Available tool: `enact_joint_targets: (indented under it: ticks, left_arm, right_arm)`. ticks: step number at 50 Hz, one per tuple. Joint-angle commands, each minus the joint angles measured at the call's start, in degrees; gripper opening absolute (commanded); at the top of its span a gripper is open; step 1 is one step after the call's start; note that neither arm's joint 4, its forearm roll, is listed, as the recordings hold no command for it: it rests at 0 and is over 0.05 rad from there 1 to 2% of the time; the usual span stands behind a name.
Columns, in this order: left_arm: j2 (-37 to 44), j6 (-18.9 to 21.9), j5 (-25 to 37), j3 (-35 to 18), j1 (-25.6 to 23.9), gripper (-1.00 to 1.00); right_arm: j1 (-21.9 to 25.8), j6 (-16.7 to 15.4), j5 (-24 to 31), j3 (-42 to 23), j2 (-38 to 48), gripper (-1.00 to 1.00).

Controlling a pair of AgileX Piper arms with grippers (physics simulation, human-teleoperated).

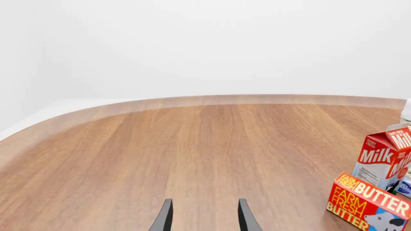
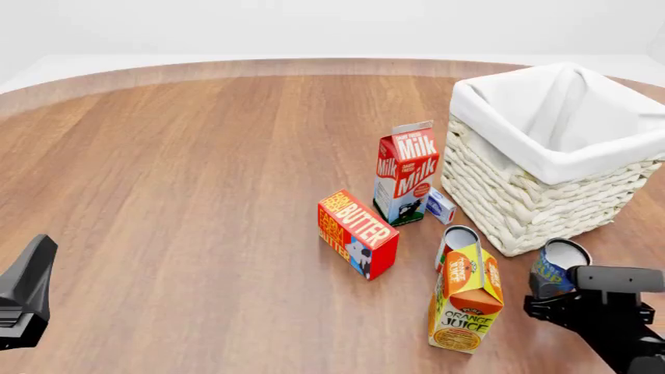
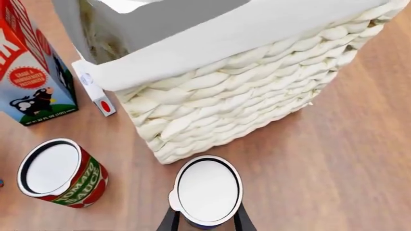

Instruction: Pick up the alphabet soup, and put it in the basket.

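The alphabet soup [image 3: 207,190] is a can with a silvery-white top and a blue label, standing close to the front corner of the basket [image 3: 244,106]. My right gripper [image 3: 205,211] has one finger against each side of it and is shut on it. In the front view the alphabet soup [image 2: 556,269] is at the lower right, just in front of the white wicker basket [image 2: 540,195], with the right gripper [image 2: 569,300] partly covering its lower part. My left gripper [image 1: 204,202] is open over bare wood, far from the can.
A red-and-white tomato can [image 2: 455,238] stands left of the soup, with an orange juice carton [image 2: 466,300] in front of it. A milk carton [image 2: 407,175], a butter box [image 2: 357,232] and a small white box [image 2: 441,206] sit left of the basket.
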Motion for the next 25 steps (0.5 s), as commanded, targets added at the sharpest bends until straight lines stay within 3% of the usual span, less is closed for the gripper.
enact_joint_targets:
  ticks: [1,25]
  left_arm:
    - [0.0,0.0,0.0,0.0,0.0,1.00]
    - [0.0,0.0,0.0,0.0,0.0,1.00]
  right_arm:
    - [0.5,0.6,0.0,0.0,0.5,-1.00]
    - [0.0,-0.9,2.1,0.0,-4.8,-1.00]
